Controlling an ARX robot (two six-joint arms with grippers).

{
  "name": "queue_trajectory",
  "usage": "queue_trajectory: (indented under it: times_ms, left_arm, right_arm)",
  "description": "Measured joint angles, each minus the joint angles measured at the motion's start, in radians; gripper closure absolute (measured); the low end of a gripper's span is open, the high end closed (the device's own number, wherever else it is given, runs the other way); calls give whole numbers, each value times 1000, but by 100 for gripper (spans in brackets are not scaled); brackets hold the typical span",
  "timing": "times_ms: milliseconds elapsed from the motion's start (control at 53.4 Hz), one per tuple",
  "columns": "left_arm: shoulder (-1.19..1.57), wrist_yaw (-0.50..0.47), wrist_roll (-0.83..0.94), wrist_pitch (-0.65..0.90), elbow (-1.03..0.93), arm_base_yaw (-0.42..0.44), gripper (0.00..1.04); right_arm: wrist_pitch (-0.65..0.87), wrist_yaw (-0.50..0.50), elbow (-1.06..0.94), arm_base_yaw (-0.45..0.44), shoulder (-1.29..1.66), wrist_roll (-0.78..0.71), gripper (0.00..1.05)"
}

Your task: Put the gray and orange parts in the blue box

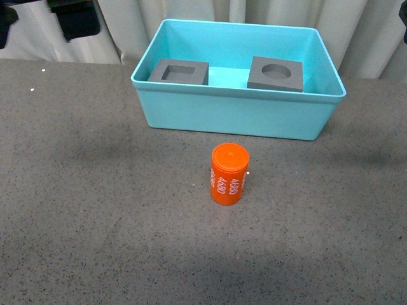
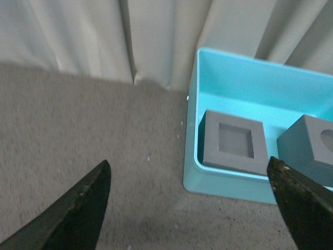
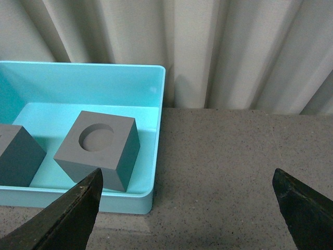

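Note:
The blue box (image 1: 235,117) stands at the back middle of the table. Inside it lie two gray cubes: one with a square recess (image 1: 179,72) on the left, one with a round recess (image 1: 276,74) on the right. The orange cylinder (image 1: 229,174) with white numerals stands upright on the table in front of the box. My left gripper (image 2: 190,200) is open above the table by the box's left corner (image 2: 193,172), with the square-recess cube (image 2: 234,142) ahead. My right gripper (image 3: 187,203) is open beside the box's right wall (image 3: 157,146), near the round-recess cube (image 3: 99,148). My left arm shows at the top left of the front view.
Pale curtains (image 1: 191,13) hang behind the table. The table top (image 1: 82,190) is a dark gray speckled surface. The dark shape at the back left is my left gripper.

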Motion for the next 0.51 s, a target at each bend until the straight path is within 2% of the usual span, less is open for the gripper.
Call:
queue_trajectory:
  times_ms: [112, 281, 393, 505]
  left_arm:
    - [-96, 37, 117, 268, -168, 44, 43]
    - [-223, 86, 163, 282, -298, 101, 74]
    - [-317, 123, 170, 258, -372, 135, 99]
    - [-416, 153, 176, 216, -429, 164, 101]
  right_arm:
    - [0, 0, 0, 0, 0, 0, 10]
    - [0, 0, 0, 0, 0, 0, 10]
    - [0, 0, 0, 0, 0, 0, 10]
    - [0, 0, 0, 0, 0, 0, 10]
